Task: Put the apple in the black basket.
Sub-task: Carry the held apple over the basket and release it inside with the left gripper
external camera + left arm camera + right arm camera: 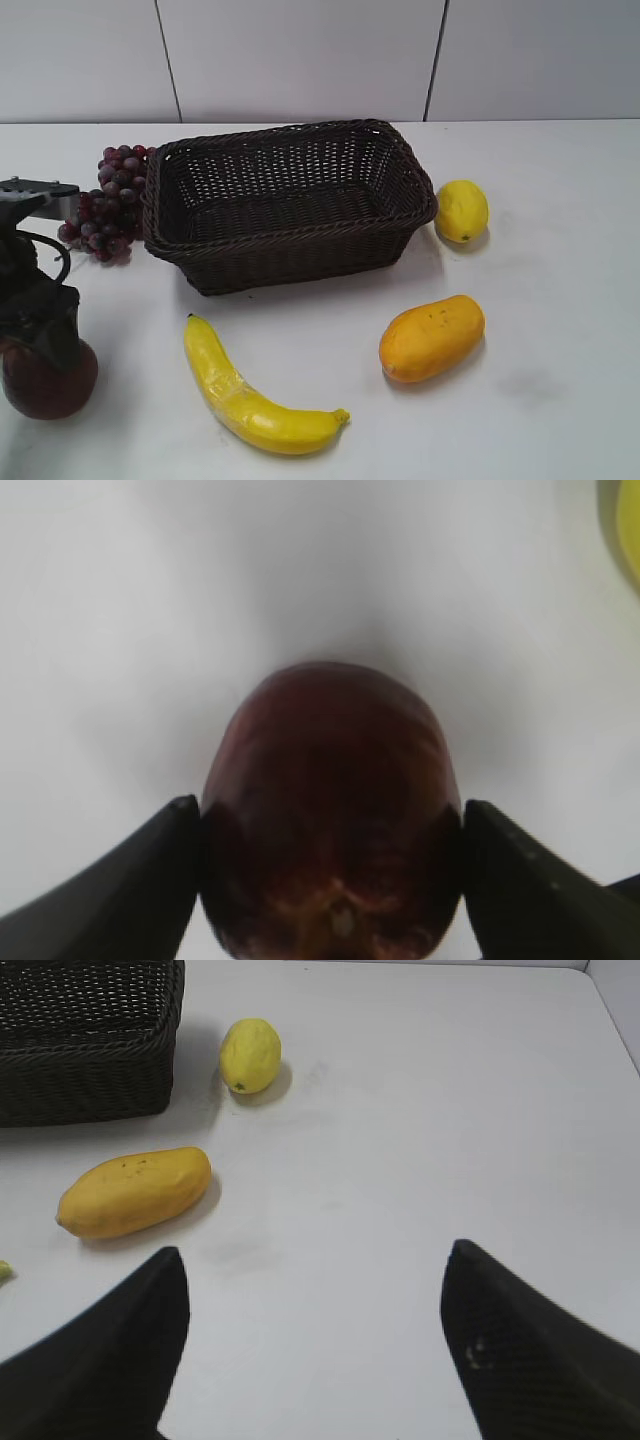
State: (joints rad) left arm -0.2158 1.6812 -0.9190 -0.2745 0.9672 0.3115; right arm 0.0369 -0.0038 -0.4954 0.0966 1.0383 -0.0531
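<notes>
I'm working the left gripper [330, 880], and its fingers [130, 880] are open on both sides of the apple [330, 810], which is sitting on the white table [560, 380] at about 8 o'clock from the black basket [285, 205]. To do this well, I'm judging that the grip needs to be firm before I lift straight up, since the glossy skin could slip. Then I should carry it toward 2 o'clock, clearing the braided rim and staying off the grapes [110, 200] at the basket's 9 o'clock side.

The left wrist view is showing the open fingers on both sides, which the exterior view is hiding behind the arm. The right wrist view is showing the right gripper [315, 1350] spread wide and holding nothing, with the mango [135, 1192] and lemon [250, 1055] ahead of it; the exterior view isn't showing that gripper at all. Only the exterior view is showing the basket's empty inside and the banana [250, 395] in full.
</notes>
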